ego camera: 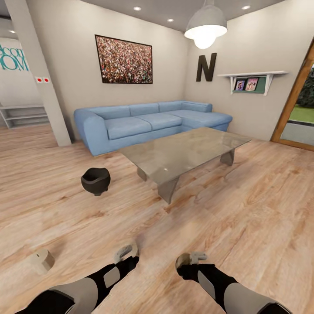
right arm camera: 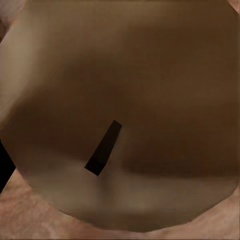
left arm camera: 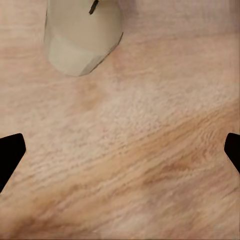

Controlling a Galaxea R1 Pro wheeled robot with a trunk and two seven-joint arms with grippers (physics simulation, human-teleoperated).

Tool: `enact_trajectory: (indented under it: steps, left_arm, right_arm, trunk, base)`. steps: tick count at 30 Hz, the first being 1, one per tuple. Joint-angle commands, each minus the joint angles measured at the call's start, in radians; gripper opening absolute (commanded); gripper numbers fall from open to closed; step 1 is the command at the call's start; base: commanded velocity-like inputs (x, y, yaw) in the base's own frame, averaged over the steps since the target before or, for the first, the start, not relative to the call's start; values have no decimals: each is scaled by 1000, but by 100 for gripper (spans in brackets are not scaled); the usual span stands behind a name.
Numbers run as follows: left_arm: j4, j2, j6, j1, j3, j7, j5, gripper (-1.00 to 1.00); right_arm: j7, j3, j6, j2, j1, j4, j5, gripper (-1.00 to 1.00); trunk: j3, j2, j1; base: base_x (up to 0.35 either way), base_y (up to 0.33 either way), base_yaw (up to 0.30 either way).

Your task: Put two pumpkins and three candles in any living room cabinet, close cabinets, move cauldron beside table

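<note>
My right gripper (ego camera: pixel 192 260) is shut on a stubby tan candle (right arm camera: pixel 130 75), held low over the wood floor; its dark wick (right arm camera: pixel 102 147) shows close up. A second candle (ego camera: pixel 126 250) lies on the floor just ahead of my left gripper (ego camera: pixel 124 258), which is open, its black fingertips (left arm camera: pixel 11 150) far apart with bare floor between them. That candle (left arm camera: pixel 82 37) is beyond the fingertips. A third candle (ego camera: pixel 41 261) sits on the floor further left. The black cauldron (ego camera: pixel 95 180) stands on the floor, left of the glass-topped table (ego camera: pixel 183 150). The pumpkins and cabinet are out of view.
A blue corner sofa (ego camera: pixel 148 122) runs along the far wall behind the table. A white pillar (ego camera: pixel 41 74) stands at the left, and a glass door (ego camera: pixel 301 109) is at the far right. Open plank floor lies between me and the table.
</note>
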Motion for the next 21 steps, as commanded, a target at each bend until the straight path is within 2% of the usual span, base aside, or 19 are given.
enact_trajectory:
  steps: [1,8,21]
  left_arm:
    - [3,0,1,-1,-7,-6,10,100]
    - [3,0,2,-1,-8,-6,10,100]
    - [3,0,2,-1,-9,-6,10,100]
  right_arm:
    - [1,3,4,0,-1,-1,-2,-100]
    - [1,3,4,0,-1,-1,-2,-100]
    - [1,2,4,0,-1,-1,-2,-100]
  trunk:
    - [-1,0,0]
    - [-1,0,0]
    - [-1,0,0]
  base:
    - [289,221,-19]
    - [267,231,-201]
    - [15,320,-293]
